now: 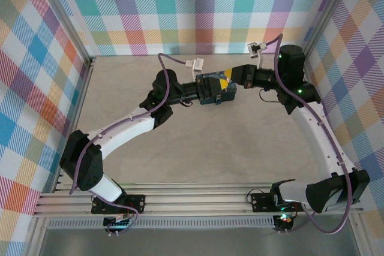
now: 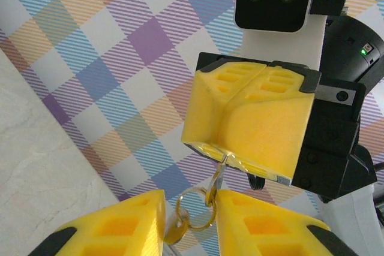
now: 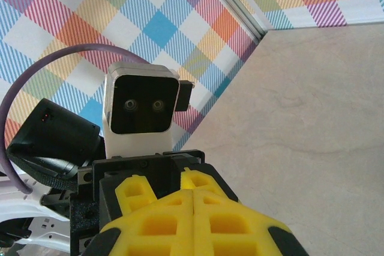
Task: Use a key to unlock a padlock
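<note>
My right gripper (image 2: 228, 155) is shut on a thin silvery key (image 2: 221, 171), pinched at the fingertips. A key ring (image 2: 187, 195) dangles from the key. The ring reaches down into the narrow gap of my left gripper (image 2: 190, 223). There a small yellow piece, like a tag, sits against the left finger (image 2: 129, 223). From above, the left gripper (image 1: 211, 90) and the right gripper (image 1: 225, 80) meet tip to tip above the back part of the table. In the right wrist view the right gripper (image 3: 193, 208) shows closed yellow pads, with the key hidden.
A blue painted tin (image 1: 215, 95) lies under the meeting grippers. Checked cloth walls close in the back and both sides. The beige tabletop (image 1: 228, 148) stretches bare toward the aluminium rails (image 1: 192, 199) at the near edge.
</note>
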Robot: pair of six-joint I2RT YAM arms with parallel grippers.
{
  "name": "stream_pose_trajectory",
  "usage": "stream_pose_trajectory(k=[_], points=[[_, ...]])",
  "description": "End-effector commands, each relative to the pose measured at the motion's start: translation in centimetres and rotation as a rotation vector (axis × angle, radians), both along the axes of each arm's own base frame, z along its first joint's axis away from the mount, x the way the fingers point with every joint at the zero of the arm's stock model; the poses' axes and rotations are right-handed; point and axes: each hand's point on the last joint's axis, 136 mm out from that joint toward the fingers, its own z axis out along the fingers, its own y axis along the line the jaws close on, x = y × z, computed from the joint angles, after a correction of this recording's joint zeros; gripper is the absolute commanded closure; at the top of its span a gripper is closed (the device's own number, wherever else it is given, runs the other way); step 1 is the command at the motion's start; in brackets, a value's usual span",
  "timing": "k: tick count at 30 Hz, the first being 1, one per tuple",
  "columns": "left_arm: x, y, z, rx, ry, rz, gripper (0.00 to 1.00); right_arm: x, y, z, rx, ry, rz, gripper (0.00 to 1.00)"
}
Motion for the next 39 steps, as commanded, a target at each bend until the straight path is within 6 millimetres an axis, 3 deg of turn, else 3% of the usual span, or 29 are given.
stream_pose_trajectory(k=[1, 14, 23, 31, 39], points=[[-0.7, 0.7, 1.7, -0.029, -0.037, 0.005, 0.73, -0.3, 0.0, 0.9, 0.025, -0.029, 0.006, 1.00], [-0.9, 0.5, 2.5, -0.042, -0.049, -0.020, 0.73, -0.6, 0.1, 0.9, 0.041, -0.019, 0.021, 1.00], [-0.9, 0.5, 2.8, -0.047, -0.057, -0.020, 0.80, -0.5, 0.1, 0.7, 0.043, -0.014, 0.022, 1.00], [-0.9, 0.6, 3.1, -0.055, -0.059, -0.016, 0.72, -0.6, 0.3, 0.3, 0.056, 0.006, 0.029, 1.00], [-0.9, 0.5, 3.2, -0.059, -0.064, -0.020, 0.88, -0.6, 0.3, 0.2, 0.063, 0.011, 0.031, 1.00]])
